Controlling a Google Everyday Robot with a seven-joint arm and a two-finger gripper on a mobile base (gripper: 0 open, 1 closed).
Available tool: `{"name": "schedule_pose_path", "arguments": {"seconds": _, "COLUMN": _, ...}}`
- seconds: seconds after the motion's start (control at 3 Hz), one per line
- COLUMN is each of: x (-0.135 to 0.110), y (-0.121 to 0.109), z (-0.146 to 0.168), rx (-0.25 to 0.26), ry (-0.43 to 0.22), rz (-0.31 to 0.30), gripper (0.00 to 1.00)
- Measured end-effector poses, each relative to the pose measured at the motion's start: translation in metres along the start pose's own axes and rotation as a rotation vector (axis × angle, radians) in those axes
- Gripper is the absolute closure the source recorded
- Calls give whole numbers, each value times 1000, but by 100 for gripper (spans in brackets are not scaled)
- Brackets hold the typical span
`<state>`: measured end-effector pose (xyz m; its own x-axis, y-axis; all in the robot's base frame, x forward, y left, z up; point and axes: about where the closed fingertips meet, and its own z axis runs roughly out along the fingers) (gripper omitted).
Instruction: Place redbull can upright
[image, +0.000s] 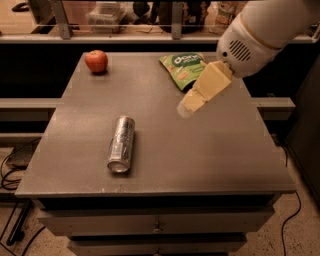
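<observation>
The redbull can (121, 144) lies on its side on the grey table (200, 150), left of centre, its silver end facing the front edge. My gripper (186, 109) hangs from the white arm at the upper right. It hovers above the table, to the right of the can and well apart from it. It holds nothing that I can see.
A red apple (96, 61) sits at the table's back left corner. A green snack bag (184, 69) lies at the back, partly behind the gripper. Shelves and a rail run behind the table. Cables lie on the floor at the left.
</observation>
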<state>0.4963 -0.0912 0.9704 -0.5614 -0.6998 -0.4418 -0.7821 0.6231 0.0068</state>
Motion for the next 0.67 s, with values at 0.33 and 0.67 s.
{"name": "schedule_pose_path", "arguments": {"seconds": 0.33, "x": -27, "y": 28, "z": 20, "rx": -56, "ry": 15, "rz": -35, "gripper": 0}}
{"name": "schedule_pose_path", "arguments": {"seconds": 0.67, "x": -86, "y": 76, "z": 57, "rx": -120, "ry": 25, "rz": -53, "gripper": 0}}
